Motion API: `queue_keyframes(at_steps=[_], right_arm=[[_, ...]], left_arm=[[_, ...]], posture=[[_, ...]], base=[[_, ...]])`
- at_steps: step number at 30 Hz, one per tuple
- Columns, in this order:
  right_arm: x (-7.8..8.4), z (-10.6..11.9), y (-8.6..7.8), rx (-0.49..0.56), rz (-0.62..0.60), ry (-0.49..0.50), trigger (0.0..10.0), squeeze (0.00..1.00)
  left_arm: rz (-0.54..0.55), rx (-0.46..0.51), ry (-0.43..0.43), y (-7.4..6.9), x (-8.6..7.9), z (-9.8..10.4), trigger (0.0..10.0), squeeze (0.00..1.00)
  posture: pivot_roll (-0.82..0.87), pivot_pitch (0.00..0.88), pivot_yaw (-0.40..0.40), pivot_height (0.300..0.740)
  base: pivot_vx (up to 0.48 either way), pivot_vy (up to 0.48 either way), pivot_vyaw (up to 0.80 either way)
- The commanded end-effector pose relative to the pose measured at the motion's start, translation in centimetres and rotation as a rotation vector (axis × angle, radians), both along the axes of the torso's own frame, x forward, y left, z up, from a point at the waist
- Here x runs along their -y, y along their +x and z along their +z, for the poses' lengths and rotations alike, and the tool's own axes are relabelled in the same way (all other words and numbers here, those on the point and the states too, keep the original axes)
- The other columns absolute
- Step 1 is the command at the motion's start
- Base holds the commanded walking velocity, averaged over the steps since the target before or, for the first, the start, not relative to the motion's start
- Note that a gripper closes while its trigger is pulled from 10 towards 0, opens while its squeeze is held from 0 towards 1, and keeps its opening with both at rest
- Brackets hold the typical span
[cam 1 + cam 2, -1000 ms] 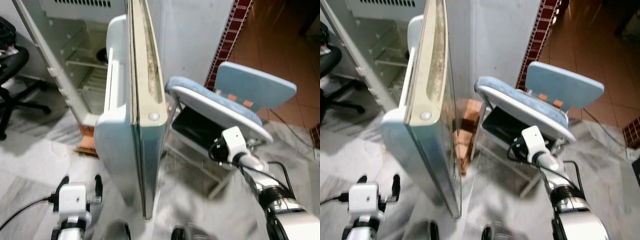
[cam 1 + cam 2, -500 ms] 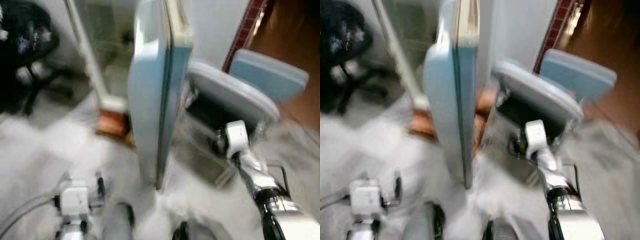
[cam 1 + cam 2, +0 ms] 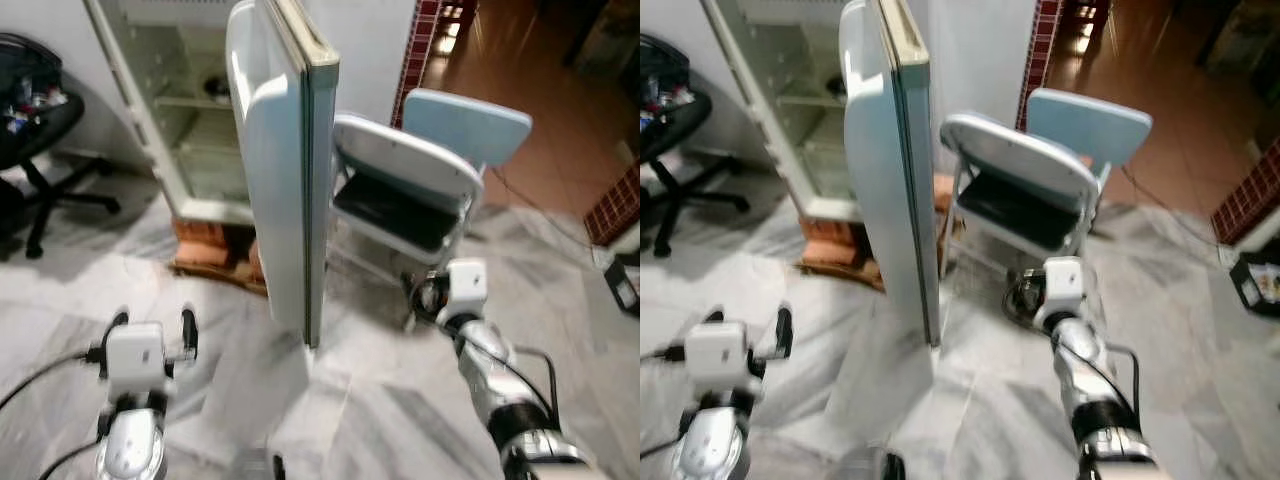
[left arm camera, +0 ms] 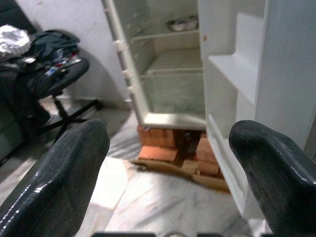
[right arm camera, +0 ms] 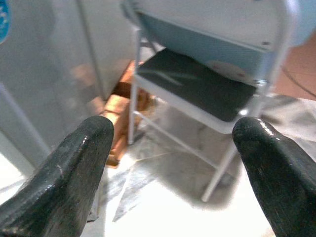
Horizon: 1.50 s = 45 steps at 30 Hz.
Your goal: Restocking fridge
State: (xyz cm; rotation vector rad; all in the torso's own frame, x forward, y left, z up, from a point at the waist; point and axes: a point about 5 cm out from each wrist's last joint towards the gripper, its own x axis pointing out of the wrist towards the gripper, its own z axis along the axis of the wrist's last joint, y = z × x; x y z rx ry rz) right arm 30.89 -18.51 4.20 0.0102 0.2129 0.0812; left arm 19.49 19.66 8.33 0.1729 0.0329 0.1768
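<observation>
The white fridge stands open at the upper left, raised on bricks. Its shelves hold a metal bowl. The pale blue fridge door swings out toward me, edge on, with bare door racks on its inner side. Low at the left, my left gripper is open and holds nothing; it faces the fridge's inside. My right gripper is open too, with nothing in it. It hangs just in front of the folding chair.
A light blue folding chair stands right of the door, close to the right arm. A black office chair piled with clothes is at the far left. The floor is grey marble, turning to brown tile at the back right.
The whole picture has shifted and cleared of blur: the camera has pulled back, so the door and chair look farther off. Both grippers stay open and empty.
</observation>
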Motion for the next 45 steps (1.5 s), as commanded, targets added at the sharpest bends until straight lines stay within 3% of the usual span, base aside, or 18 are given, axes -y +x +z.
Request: queue_keyframes(at_steps=[1, 15, 28, 37, 45], right_arm=[[0.0, 0.6, 0.3, 0.024, -0.020, 0.019, 10.0, 0.00], [-0.2, 2.0, 1.5, 0.048, -0.043, 0.018, 10.0, 0.00], [-0.2, 1.6, 1.2, 0.041, -0.042, 0.008, 10.0, 0.00], [0.3, 1.1, 0.7, 0.030, -0.056, -0.004, 10.0, 0.00], [0.4, 1.6, 1.1, 0.043, -0.062, -0.003, 10.0, 0.00]], left_arm=[[0.000, -0.017, -0.009, 0.0, 0.1, -0.3, 10.0, 0.00], [0.011, -0.028, -0.039, 0.4, 0.4, -0.7, 10.0, 0.00], [0.017, -0.041, -0.050, 0.2, 0.5, -1.1, 10.0, 0.00], [0.014, -0.057, -0.043, -0.2, 0.7, -1.6, 10.0, 0.00], [-0.021, -0.017, -0.038, 0.3, 0.7, -1.1, 10.0, 0.00]], posture=[[0.07, 0.093, -0.009, 0.740], [0.08, 0.081, -0.021, 0.740], [0.08, 0.062, -0.023, 0.740], [0.08, 0.047, -0.014, 0.740], [0.07, 0.053, -0.014, 0.740]], base=[[0.000, 0.000, 0.00], [0.018, 0.158, -0.52], [0.230, 0.372, 0.00], [0.000, 0.000, 0.00], [0.096, 0.000, 0.00]])
